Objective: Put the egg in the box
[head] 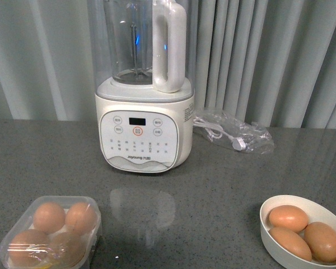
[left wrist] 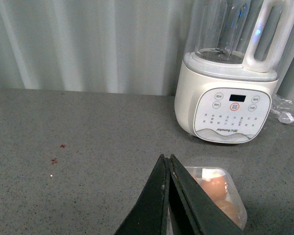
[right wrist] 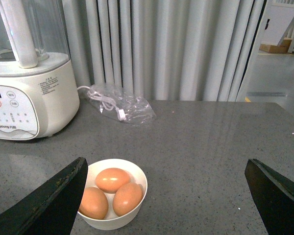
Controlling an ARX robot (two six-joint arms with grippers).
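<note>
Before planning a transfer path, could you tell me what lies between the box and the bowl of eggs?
In the front view, only bare grey tabletop lies between the box and the bowl.

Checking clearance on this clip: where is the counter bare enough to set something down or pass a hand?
Widest bare patch: front centre, between the box of eggs and the bowl, ahead of the blender. More room lies left of the blender toward the curtain, and right of the bowl in the right wrist view. It is crowded behind, where the bagged cable sits beside the blender.
</note>
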